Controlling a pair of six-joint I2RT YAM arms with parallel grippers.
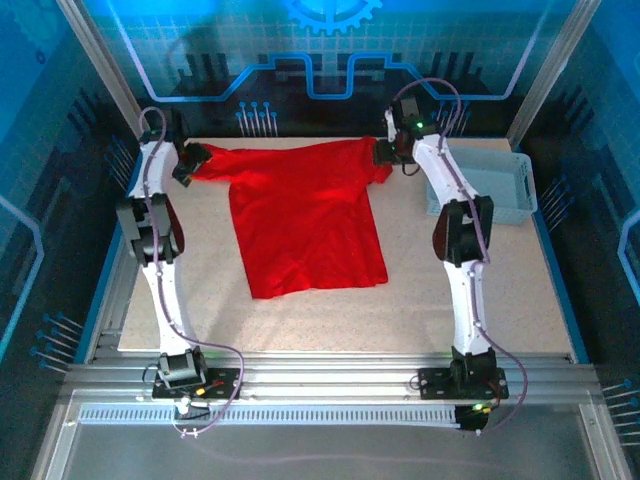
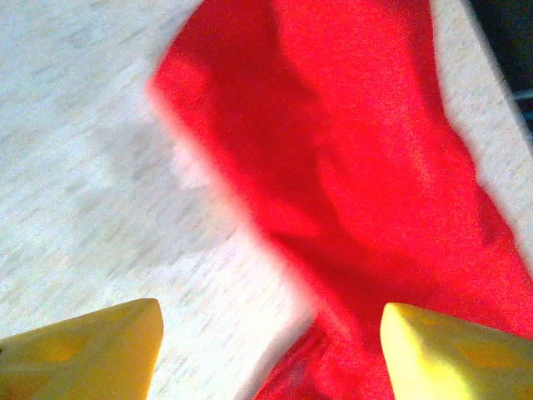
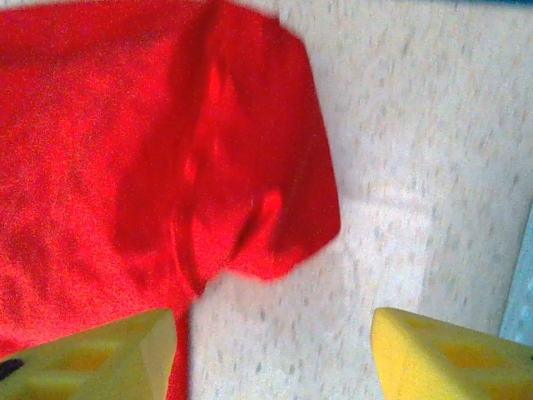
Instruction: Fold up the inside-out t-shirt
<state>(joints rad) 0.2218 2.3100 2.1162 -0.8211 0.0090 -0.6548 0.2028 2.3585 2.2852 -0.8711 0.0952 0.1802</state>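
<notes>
Both pincers stood partly open with nothing in them: the left gripper (image 1: pixel 190 162) (image 2: pixel 271 333) hung over one sleeve, the right gripper (image 1: pixel 386 150) (image 3: pixel 275 333) over the other. The inside-out t-shirt (image 1: pixel 305 215) lay spread on the table (image 1: pixel 450 300), hem towards the arms. A mesh basket (image 1: pixel 520 185) sat at the right edge, apart from it. Up close, the wrist cameras caught the rumpled sleeve cloth (image 2: pixel 350 167) (image 3: pixel 125 150) beneath yellow fingers (image 2: pixel 92 350)

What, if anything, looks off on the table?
Nothing is spilled or damaged. The t-shirt lies flat but slightly askew, its hem wavy and slanting toward the basket side. The sleeve by the right gripper is creased and bunched, while the other sleeve stretches out longer.
</notes>
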